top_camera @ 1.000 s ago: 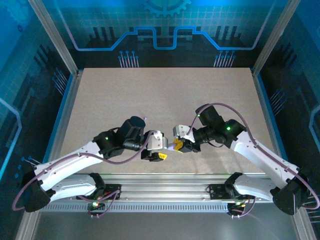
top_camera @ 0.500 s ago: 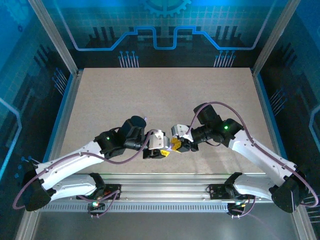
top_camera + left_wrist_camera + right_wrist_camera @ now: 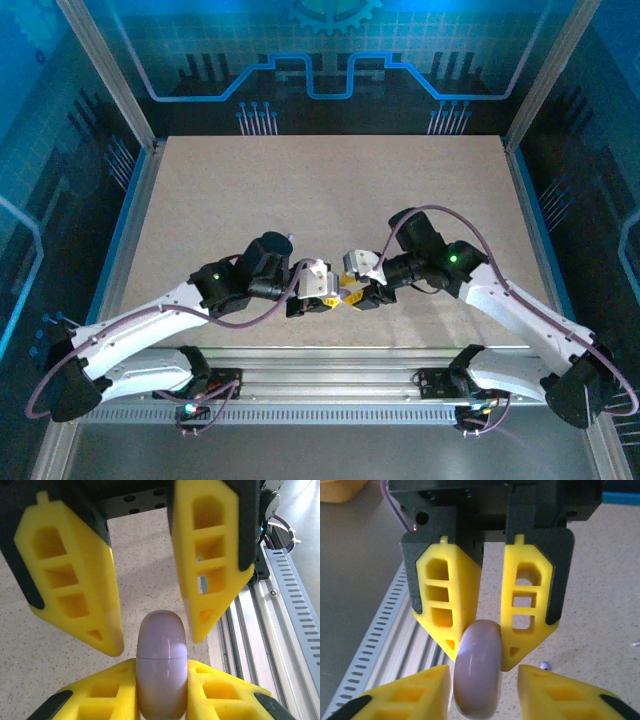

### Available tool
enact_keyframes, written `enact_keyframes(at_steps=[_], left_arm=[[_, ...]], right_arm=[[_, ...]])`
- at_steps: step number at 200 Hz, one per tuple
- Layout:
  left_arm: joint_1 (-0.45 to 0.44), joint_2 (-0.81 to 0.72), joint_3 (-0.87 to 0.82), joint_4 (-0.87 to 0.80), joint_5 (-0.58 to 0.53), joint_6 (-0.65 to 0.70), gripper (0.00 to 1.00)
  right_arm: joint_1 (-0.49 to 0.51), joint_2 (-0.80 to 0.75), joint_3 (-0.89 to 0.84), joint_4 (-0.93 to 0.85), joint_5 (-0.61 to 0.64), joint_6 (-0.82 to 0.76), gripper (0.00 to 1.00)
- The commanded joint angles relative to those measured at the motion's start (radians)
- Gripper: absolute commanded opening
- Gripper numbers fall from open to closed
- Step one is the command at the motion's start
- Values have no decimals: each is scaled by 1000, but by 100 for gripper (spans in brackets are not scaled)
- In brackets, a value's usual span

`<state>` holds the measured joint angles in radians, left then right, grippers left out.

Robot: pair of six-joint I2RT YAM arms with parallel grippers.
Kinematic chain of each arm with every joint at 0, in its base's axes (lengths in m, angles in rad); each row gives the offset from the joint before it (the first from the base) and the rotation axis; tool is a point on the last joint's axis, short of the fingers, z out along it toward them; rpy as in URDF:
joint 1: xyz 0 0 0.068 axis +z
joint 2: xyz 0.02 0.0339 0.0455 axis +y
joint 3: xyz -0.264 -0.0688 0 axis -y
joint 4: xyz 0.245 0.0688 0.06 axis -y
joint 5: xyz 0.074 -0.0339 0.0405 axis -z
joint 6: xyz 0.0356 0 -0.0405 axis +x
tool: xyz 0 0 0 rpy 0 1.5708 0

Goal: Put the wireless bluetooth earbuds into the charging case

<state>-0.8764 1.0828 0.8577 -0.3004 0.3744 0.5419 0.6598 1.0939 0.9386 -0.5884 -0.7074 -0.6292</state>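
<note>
- The charging case (image 3: pixel 161 675), a pale lavender rounded shell with its seam shut, is held up off the desk between the two end effectors, at the near middle of the work area.
- The left end effector (image 3: pixel 480 656) is clamped on the case. Its yellow fingers (image 3: pixel 442 610) press the shell from both sides.
- In the left wrist view those fingers (image 3: pixel 100 695) sit flush against the lower half of the case.
- The right end effector (image 3: pixel 156 639) is parted around the same case and does not grip it.
- In the right wrist view there is a clear gap between one of its fingers (image 3: pixel 560 692) and the shell. The other finger lies very near the shell, and I cannot tell whether it touches.
- One tiny white earbud (image 3: pixel 546 666) with a dark spot lies on the desk beyond the case, just beside the tip of a left finger as that camera sees it and well below the held case.
- From above, the two end effectors meet tip to tip, the left (image 3: pixel 325 298) coming in from the left and the right (image 3: pixel 352 292) from the right. The case between them is too hidden there to make out.
- The desk (image 3: pixel 330 190) is a speckled beige board.
- A slotted aluminium rail (image 3: pixel 330 362) runs along its near edge, close below the meeting point.
- Blue patterned panels (image 3: pixel 320 60) wall in the far side and flanks.
</note>
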Motion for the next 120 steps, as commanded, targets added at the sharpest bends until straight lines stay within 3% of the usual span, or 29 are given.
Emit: enact_keyframes(at_steps=[1, 33, 84, 120], left_arm=[[-7, -35, -6, 51, 17, -36, 22], [-7, -47, -33, 131, 49, -76, 21], [-8, -50, -55, 196, 84, -117, 20], [-7, -52, -60, 211, 78, -123, 21]], right_arm=[[-16, -74, -53, 112, -18, 59, 44], [-60, -141, -175, 246, -95, 134, 44], [-106, -180, -233, 364, -200, 216, 44], [-111, -184, -237, 381, -231, 224, 37]])
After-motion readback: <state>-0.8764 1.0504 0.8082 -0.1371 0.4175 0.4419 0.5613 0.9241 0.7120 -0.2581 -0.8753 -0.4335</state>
